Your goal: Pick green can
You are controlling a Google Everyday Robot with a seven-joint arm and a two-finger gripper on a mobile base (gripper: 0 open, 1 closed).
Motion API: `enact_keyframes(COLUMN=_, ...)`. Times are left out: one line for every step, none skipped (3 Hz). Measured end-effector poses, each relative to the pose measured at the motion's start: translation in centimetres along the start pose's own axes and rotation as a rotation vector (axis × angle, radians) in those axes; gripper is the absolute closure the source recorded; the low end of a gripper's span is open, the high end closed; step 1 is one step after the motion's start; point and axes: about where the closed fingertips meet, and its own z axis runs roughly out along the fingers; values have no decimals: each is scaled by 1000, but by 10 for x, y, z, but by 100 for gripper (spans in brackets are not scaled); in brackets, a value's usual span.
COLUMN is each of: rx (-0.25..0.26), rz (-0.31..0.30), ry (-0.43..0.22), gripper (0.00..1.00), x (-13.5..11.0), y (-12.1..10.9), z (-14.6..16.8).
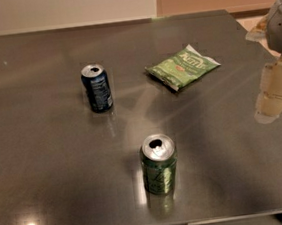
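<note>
The green can (159, 165) stands upright on the dark grey table (50, 159), near the front and a little right of the middle. It has dark green sides with pale line markings and an opened silver top. My gripper (271, 102) is a pale shape at the right edge of the view, hanging above the table's right side. It is well to the right of the green can and a little farther back, apart from it. It holds nothing that I can see.
A dark blue can (96, 88) stands upright at the back left of the green can. A flat light-green snack bag (182, 67) lies at the back right. The table's front edge runs along the bottom of the view.
</note>
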Motion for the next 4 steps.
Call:
enact_keyframes(rx=2, rz=0, ry=-3, gripper=0, x=-1, y=0, z=-1)
enact_keyframes(rx=-23, rz=-13, ry=-48, gripper=0, x=-6, y=4, z=-1)
enact_keyframes(rx=-52, rz=-29, ry=-100, gripper=0, x=-14, y=10, z=1)
enact_keyframes(rx=-81, rz=-54, ry=-167, gripper=0, x=-24, y=22, z=6)
